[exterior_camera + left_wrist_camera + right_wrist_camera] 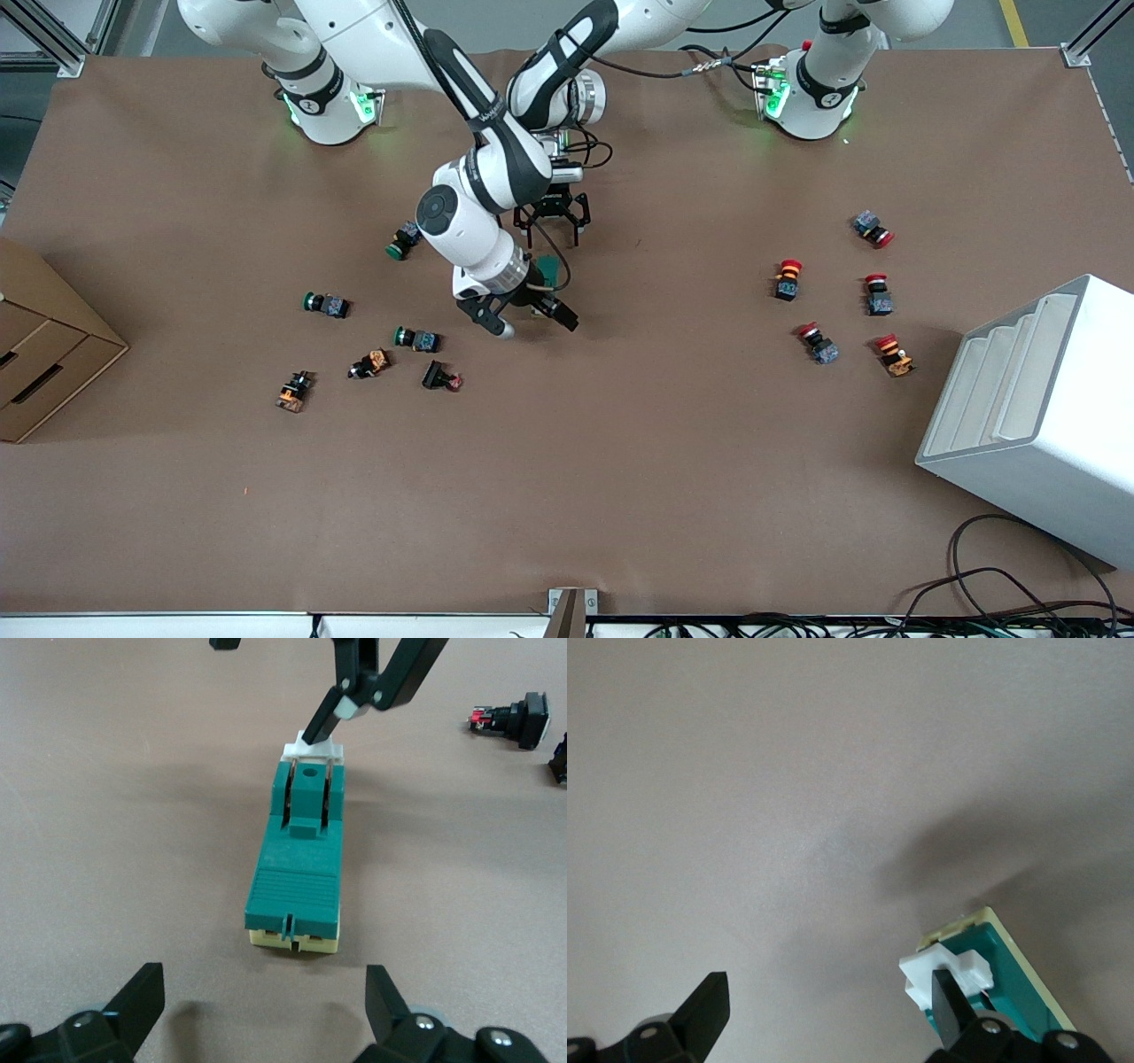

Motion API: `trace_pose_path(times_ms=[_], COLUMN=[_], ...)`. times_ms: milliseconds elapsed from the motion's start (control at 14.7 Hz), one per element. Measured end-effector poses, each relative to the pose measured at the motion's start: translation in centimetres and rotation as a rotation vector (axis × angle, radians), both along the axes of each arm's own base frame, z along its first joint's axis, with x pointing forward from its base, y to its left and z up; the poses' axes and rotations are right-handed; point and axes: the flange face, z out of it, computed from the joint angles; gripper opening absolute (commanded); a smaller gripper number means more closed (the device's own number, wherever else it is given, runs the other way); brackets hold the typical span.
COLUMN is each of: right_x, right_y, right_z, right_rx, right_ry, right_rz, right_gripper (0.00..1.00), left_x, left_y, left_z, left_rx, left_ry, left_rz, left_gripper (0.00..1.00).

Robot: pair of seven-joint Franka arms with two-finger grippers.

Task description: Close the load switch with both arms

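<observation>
**A:** Where does the load switch (297, 868) sit?

**B:** Flat on the brown table (620, 461), near the middle, a green block on a cream base with its white lever (312, 750) at one end.

**A:** And the grippers around it?

**B:** The right gripper (529, 317) is above the switch with its fingers spread. One fingertip (948, 1001) is over the white lever; the other finger hangs over bare table, apart from the block. The left gripper (553, 215) hovers over the table just beside the switch's other end, toward the robots' bases, also spread wide, touching nothing.

**A:** What crowds the spot?

**B:** The right arm's wrist covers most of the switch in the front view. Toward the right arm's end lie green-capped push buttons (415, 338) and a few orange and black parts; a black one (514, 719) shows near the switch in the left wrist view. Red-capped buttons (788, 278) lie well apart toward the left arm's end, near a white rack (1045, 416).
</observation>
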Motion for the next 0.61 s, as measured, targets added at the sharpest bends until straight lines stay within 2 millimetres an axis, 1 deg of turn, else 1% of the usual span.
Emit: trace_pose_path(times_ms=[136,339,475,611], right_x=[0.2,1.0,2.7,5.3], right_y=[0.3,0.0,-1.2,-3.6], right_z=[-0.6,-0.4,0.3,2.5], right_rx=[-0.006,-0.01,-0.031,-0.09], right_ry=[-0.002,-0.004,0.016,0.039], right_rz=[0.008,0.012,0.043,0.108], right_gripper=[1.0,1.0,1.0,1.0], left_x=[0.1,0.1,0.1,0.2], left_y=[0.0,0.0,-0.1,-0.1], left_z=[0.0,0.1,0.2,0.6], left_rx=[-0.001,-0.002,-0.004,-0.009], left_ry=[-0.001,-0.001,-0.002,-0.001], left_rz=[0.001,0.001,0.001,0.009], left_gripper=[1.0,1.0,1.0,1.0])
